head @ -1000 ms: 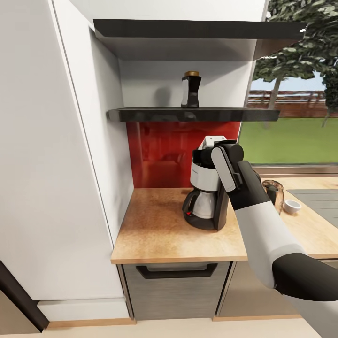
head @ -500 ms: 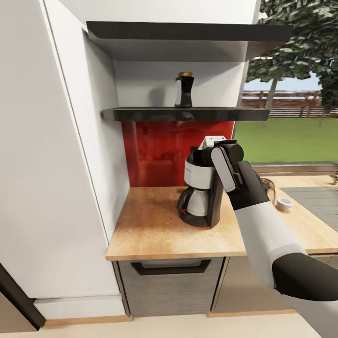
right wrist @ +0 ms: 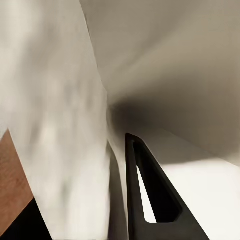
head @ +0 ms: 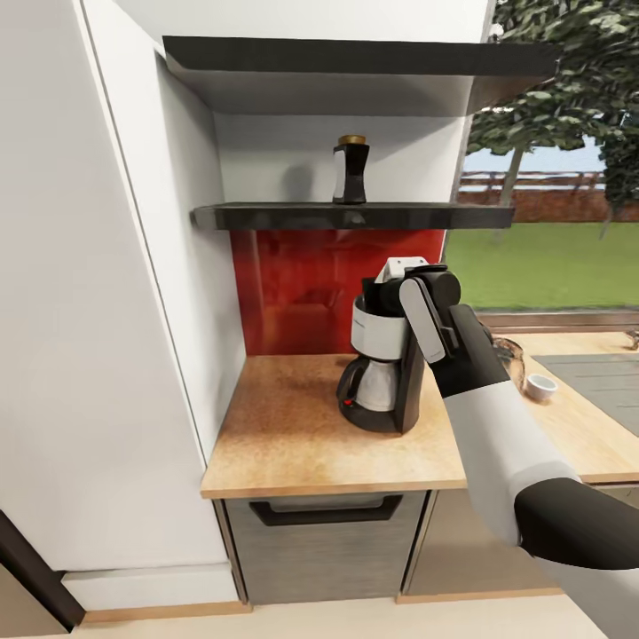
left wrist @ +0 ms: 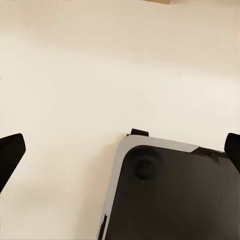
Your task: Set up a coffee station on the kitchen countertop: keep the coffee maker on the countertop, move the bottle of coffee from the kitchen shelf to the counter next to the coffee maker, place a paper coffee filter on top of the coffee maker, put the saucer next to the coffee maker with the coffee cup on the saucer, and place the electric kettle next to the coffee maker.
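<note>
One dark waisted bottle of coffee (head: pixel 351 169), gold-lidded, stands upright.

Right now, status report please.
Left claw open, empty. Dark gold-lidded coffee jar on glossy black shelf. Right arm fronts black coffee maker.

A blurred pale wall (right wrist: pixel 55 100) rose beside a grey shaded surface (right wrist: pixel 180 65). One dark gripper finger (right wrist: pixel 150 200) stood against them, and a strip of brown wood-look surface (right wrist: pixel 12 185) showed nearby.
</note>
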